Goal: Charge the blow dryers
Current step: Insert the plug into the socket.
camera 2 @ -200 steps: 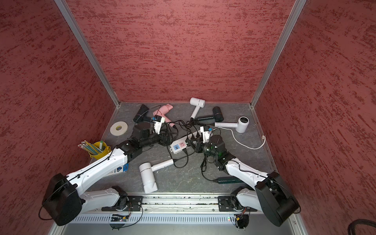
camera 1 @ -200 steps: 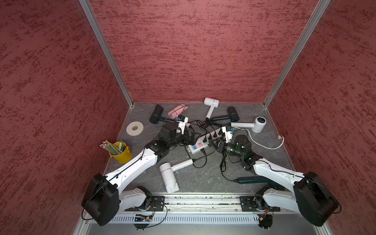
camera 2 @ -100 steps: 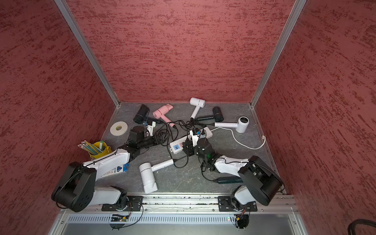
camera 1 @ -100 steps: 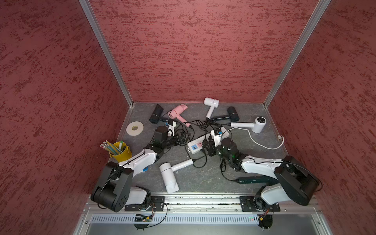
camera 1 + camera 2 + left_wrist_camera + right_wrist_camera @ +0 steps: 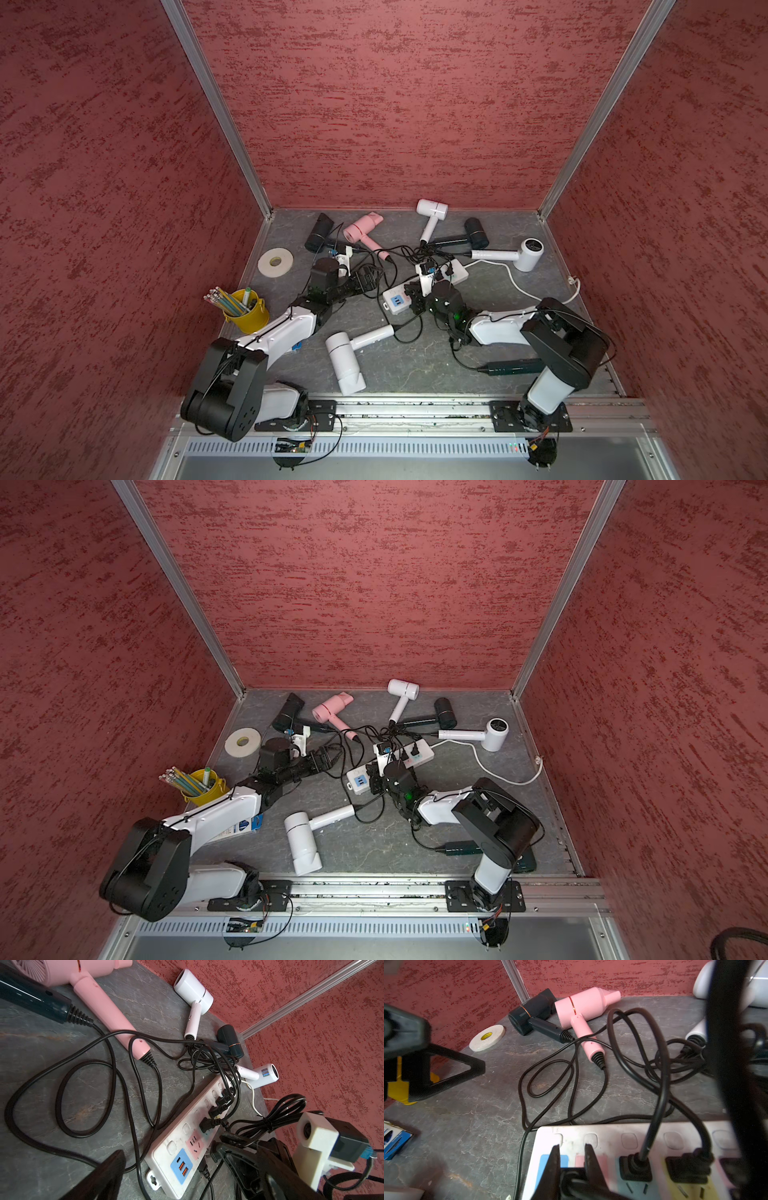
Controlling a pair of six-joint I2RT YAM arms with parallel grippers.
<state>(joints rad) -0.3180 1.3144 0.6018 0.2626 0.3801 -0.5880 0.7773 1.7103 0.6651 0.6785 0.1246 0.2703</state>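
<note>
Several blow dryers lie around a white power strip: pink, black, white, black, white, white in front, dark green partly under my right arm. Several black plugs sit in the strip's far sockets. My right gripper is shut on a black plug, held at the strip's edge beside the pink socket, whose holes show empty. My left gripper stands open over loose cords, left of the strip, holding nothing.
A tape roll and a yellow bucket of pencils stand at the left. Black cords loop over the grey floor between the pink dryer and the strip. The strip's white cable runs right. Red walls enclose three sides.
My right gripper has slid left along the strip toward its near end, still holding the plug. Both arms have folded lower and back; the left gripper has moved lower and to the left.
</note>
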